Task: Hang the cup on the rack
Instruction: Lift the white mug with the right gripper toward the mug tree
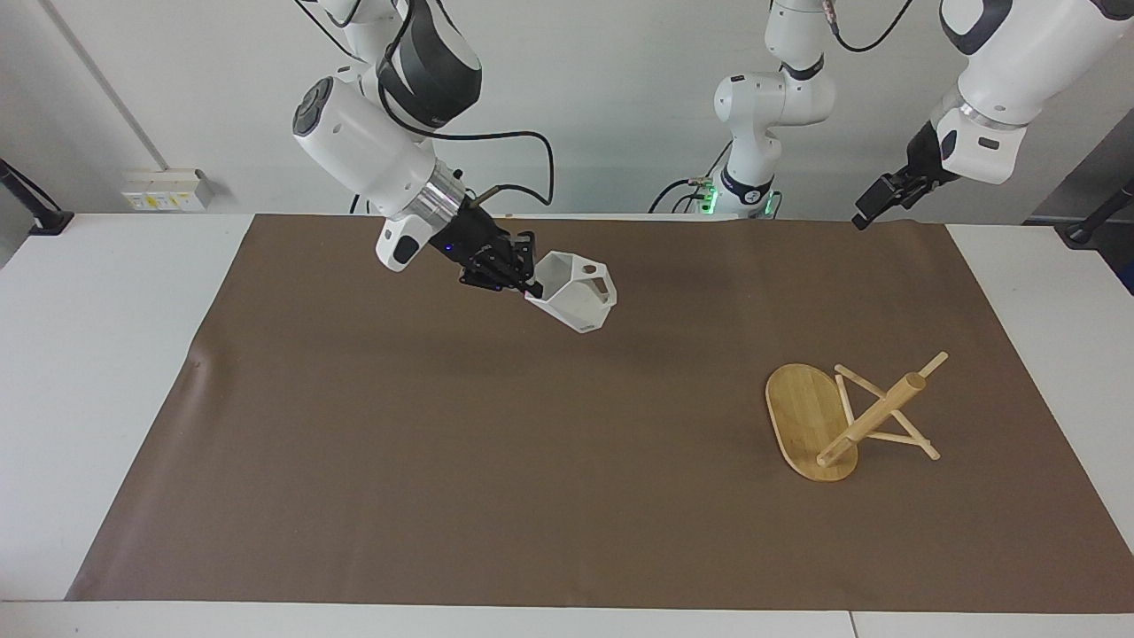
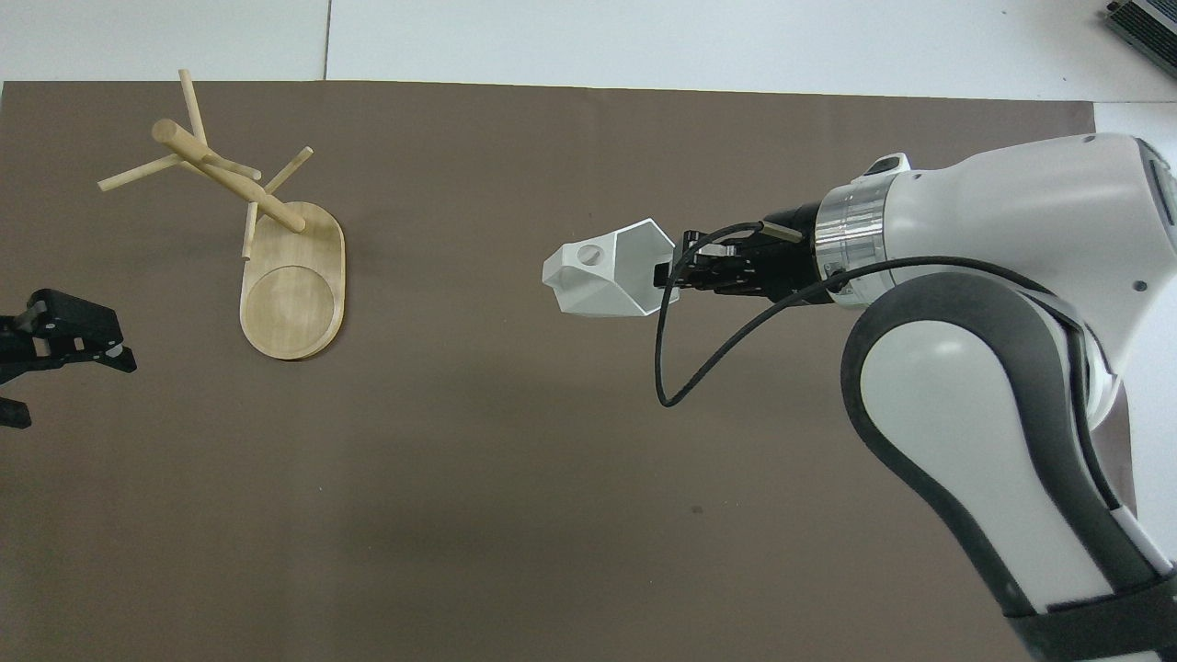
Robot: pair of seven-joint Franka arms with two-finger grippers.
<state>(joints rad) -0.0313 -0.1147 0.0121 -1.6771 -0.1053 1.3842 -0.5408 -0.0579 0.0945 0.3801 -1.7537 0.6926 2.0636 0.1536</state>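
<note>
Brown matting covers the table, and over its middle the right gripper is clamped on the rim of the cup, tilted with its handle leading toward the rack, which stands well apart toward the left arm's end, where the left gripper is turning.
</note>
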